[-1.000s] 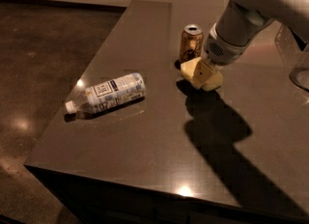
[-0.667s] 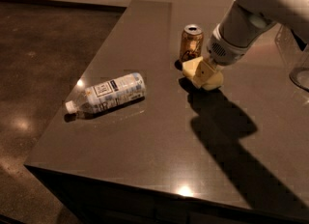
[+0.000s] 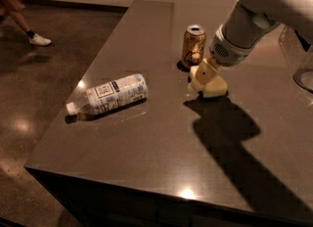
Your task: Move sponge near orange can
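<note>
Sinking a little lower than a second ago, the sponge (image 3: 209,81) now has its bottom edge meeting its own shadow on the table (image 3: 146,152). It looks set down, or nearly so. The arm has drifted slightly to the right over the same second, and the sponge has gone with it only a trifle. The can (image 3: 193,46) has not moved and stands upright.

The sponge lies just beside the can, to its right and a bit toward the near edge. A narrow dark gap seems to separate the two, though I cannot be sure they are apart. By my judgement the placing is as good as done, and what remains is lifting clear without dragging the sponge or knocking the can.

The gripper (image 3: 211,65) sits at the sponge's upper edge, directly under the pale wrist and mostly hidden by the foam. Its jaws are already parted.

The sponge does not lie flat. It is tipped up, its high end under the gripper and its broad pale face turned toward the camera. Its long axis seems to run on a slant, from the end nearest the can's foot down and to the right.

The bottle (image 3: 115,93) lies on its side well apart to the left, as before.
</note>
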Robot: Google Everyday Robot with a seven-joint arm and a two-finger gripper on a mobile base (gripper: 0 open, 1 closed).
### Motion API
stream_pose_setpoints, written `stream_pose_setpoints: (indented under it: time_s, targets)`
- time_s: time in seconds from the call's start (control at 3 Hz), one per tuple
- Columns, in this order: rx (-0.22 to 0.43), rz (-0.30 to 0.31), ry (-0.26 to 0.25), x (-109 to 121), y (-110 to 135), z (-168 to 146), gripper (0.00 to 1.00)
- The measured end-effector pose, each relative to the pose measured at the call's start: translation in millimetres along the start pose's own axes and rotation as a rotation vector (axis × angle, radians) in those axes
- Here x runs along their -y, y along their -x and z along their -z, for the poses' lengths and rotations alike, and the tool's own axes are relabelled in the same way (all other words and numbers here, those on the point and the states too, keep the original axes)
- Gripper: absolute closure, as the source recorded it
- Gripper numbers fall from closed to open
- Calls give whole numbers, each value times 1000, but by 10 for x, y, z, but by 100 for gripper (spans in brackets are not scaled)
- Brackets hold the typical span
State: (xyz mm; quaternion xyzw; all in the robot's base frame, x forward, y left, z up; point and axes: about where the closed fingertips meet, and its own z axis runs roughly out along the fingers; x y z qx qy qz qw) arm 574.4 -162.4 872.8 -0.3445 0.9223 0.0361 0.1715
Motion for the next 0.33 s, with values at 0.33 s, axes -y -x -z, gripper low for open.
stream_pose_setpoints:
  time_s: [0.33]
  targets:
    - [0, 0, 0, 0, 0, 0, 0]
